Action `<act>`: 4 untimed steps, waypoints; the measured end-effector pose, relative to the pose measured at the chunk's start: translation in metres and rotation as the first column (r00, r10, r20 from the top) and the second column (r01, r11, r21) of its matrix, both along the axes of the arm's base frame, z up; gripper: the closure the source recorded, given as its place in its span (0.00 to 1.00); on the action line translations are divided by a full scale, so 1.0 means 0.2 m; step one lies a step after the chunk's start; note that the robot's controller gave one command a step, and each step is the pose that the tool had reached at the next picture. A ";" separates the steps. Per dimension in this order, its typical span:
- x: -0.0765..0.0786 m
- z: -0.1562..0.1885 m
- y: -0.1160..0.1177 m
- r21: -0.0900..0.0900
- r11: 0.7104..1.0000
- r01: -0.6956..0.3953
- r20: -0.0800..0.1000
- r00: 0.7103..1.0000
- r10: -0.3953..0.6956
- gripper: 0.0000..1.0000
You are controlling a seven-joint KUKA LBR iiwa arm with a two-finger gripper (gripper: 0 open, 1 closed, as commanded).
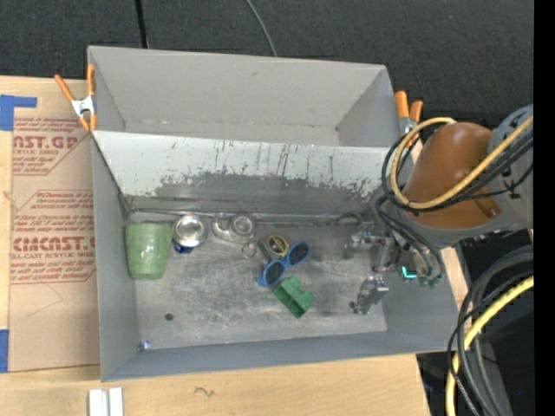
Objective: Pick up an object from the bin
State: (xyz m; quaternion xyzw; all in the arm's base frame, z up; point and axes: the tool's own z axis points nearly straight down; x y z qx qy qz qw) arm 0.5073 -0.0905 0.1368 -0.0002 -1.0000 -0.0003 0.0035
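Scratched grey metal forms the floor of the bin (217, 315), with sloped walls rising at the back and the sides. At the far left of the floor a pale green plastic cup (147, 250) stands close against the left wall. Just beside it, to the right, a small silver can (187, 231) with a blue side lies near the foot of the back wall. Further right along that wall sits a clear ring-shaped thing (241, 226); what it is cannot be made out.

Near the middle of the floor lies a small dark round thing (276, 245), touching or nearly touching a pair of blue toy glasses (284, 265) that lies tilted. Just below the glasses, a green block (294, 296) rests at an angle, close to them.

To the right of these, near the right wall, the gripper (364, 274) is down inside the bin. Its two fingers stand spread, one nearer the back wall and one nearer the front, with bare floor between them and nothing held. The green block and the blue glasses are the nearest things, both apart from the fingers, to their left. Above the gripper, the arm's orange cover (447, 176) and looped cables reach over the right rim.
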 end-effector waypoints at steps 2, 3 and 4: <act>-0.02 -0.32 0.51 -0.003 0.989 -0.147 0.017 0.989 0.147 0.00; -0.03 -0.32 0.51 -0.003 0.989 -0.148 0.013 0.989 0.148 1.00; -0.03 0.92 0.34 -0.006 0.927 -0.376 0.017 0.926 0.376 1.00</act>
